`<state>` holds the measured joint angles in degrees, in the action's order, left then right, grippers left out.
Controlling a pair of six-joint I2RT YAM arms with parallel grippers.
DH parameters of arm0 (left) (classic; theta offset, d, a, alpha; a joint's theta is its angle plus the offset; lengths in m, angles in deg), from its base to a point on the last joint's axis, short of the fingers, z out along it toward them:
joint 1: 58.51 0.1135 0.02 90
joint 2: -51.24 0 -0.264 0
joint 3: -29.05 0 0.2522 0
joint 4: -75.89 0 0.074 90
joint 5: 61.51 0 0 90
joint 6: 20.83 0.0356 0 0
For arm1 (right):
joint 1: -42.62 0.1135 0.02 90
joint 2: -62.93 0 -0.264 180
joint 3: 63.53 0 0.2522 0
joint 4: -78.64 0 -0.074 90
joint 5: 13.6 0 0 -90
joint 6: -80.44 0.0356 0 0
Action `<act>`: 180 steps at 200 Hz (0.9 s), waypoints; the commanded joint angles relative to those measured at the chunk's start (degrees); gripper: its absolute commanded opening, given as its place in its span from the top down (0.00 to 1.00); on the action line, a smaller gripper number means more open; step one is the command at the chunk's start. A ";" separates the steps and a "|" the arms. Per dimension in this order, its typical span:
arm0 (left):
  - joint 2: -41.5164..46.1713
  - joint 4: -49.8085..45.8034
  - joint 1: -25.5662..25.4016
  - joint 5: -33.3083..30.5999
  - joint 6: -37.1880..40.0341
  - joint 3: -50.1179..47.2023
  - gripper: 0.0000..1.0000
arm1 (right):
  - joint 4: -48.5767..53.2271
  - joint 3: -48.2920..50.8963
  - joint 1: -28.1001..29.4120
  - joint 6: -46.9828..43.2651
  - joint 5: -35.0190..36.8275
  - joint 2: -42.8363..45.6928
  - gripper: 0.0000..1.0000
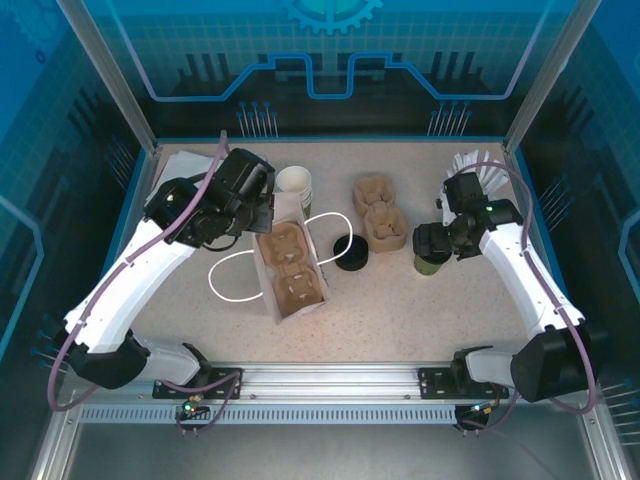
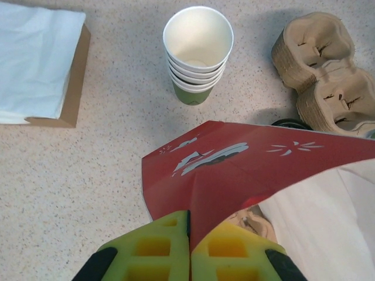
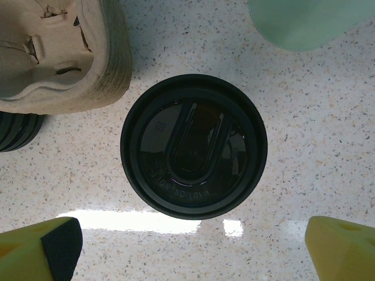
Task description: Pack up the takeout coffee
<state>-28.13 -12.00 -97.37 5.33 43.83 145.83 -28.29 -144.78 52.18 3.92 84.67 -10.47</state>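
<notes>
We're right over the coffee (image 3: 193, 146) with the right gripper (image 3: 190, 250), and here's the relation that counts: in the wrist view the black lid sits dead centre between the two yellow fingers, a touch ahead of their tips, with bare table (image 3: 304, 117) showing on either side. The jaws stand spread wide and hold nothing. The cup is upright, its axis pointing straight up at the camera, so we judge that a drop along that axis would bring a finger down each side of the cup wall. How high the tips hang above the lid we can't quite tell from here. From above, the coffee stands on the right of the table, near the stacked carriers (image 1: 380, 212), directly under this gripper and well apart from the left arm. Over there the left gripper (image 2: 189, 234) is pinched tight on the red edge of the bag (image 2: 234, 170), with a carrier (image 1: 292, 268) inside it. So the right arm is much the nearer, and the bag lies off to its left.
</notes>
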 commanded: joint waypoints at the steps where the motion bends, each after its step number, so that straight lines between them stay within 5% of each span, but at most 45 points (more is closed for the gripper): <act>1: -1.16 -2.13 0.15 2.16 -3.41 1.20 0.94 | 0.33 -0.81 -0.89 0.56 -2.28 -1.01 0.00; 94: 0.89 5.48 9.16 19.23 -6.32 -9.15 0.93 | -0.07 -1.58 0.14 0.55 0.23 -5.44 0.00; 180: 0.69 9.28 12.69 20.24 -6.21 -13.39 0.92 | -1.42 -3.20 -0.01 0.02 -0.11 -11.27 0.00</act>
<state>-28.63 -4.83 -85.76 23.91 38.41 132.63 -28.81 -146.05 52.27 4.31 84.12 -20.11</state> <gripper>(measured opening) 0.080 0.999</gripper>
